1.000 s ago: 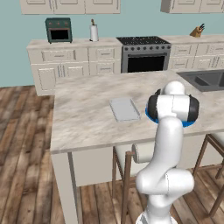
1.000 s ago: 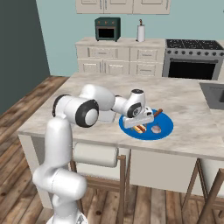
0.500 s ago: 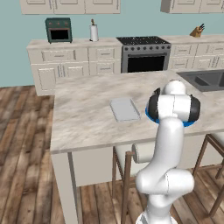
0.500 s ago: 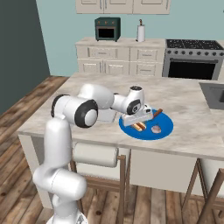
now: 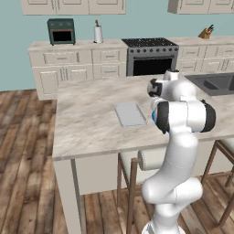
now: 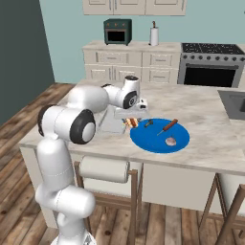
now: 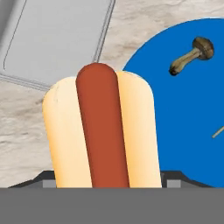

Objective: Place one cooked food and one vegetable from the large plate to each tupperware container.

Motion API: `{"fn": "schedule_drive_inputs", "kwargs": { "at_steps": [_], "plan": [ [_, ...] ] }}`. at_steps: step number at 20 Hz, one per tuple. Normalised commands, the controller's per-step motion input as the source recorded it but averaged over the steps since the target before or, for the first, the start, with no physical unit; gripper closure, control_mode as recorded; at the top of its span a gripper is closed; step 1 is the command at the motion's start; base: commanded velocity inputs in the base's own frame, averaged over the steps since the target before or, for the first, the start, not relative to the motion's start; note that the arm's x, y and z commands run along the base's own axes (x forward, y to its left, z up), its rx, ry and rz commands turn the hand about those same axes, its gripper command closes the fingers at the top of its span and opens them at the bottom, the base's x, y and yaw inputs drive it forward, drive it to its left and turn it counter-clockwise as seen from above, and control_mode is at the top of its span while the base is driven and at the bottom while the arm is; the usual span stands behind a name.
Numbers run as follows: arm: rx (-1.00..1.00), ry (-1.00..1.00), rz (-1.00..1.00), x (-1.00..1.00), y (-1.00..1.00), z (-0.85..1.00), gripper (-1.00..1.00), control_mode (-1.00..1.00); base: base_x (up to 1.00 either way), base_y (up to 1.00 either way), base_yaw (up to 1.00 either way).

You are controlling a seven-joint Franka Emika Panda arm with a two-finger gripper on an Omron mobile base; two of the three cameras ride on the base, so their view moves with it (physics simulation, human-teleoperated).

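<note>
The hand (image 6: 132,120) has closed on the hot dog (image 7: 101,131), where a second ago its fingers stood wider apart. It has carried the bun from over the large plate (image 6: 152,139) to that plate's left edge, beside the tupperware container (image 7: 57,39) on the counter (image 6: 206,110). A mushroom (image 7: 192,54), a brown sausage-like food on a thin stick and a pale piece of food (image 6: 171,141) lie on the plate.

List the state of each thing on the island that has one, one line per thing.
gripper: shut on the hot dog, lifted off the counter.
hot dog: held, over the plate's edge beside the tray.
large plate: flat on the counter, holding a mushroom, a thin stick-like item and a pale piece.
tupperware container: open, nothing inside.
mushroom: lying on its side.
</note>
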Motion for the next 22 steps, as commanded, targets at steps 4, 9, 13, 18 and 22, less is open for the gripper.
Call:
{"fn": "schedule_drive_inputs", "kwargs": {
  "at_steps": [4, 9, 13, 18, 22],
  "plan": [
    [0.04, 0.04, -0.38, 0.34, 1.0, 0.13, 1.0, -1.0, 0.0, 0.0, 0.0],
    [-0.01, 0.0, -0.16, 0.28, 0.69, 0.0, 1.0, -1.0, 0.0, 0.0, 0.0],
    [0.0, 0.04, -0.15, 0.96, 0.14, -0.1, 1.0, -1.0, 0.0, 0.0, 0.0],
    [0.03, 0.07, -0.07, 0.54, -0.2, -0.1, 1.0, -1.0, 0.0, 0.0, 0.0],
    [0.02, 0.0, 0.04, 0.23, 0.08, -0.18, 1.0, -1.0, 0.0, 0.0, 0.0]
  ]
}}
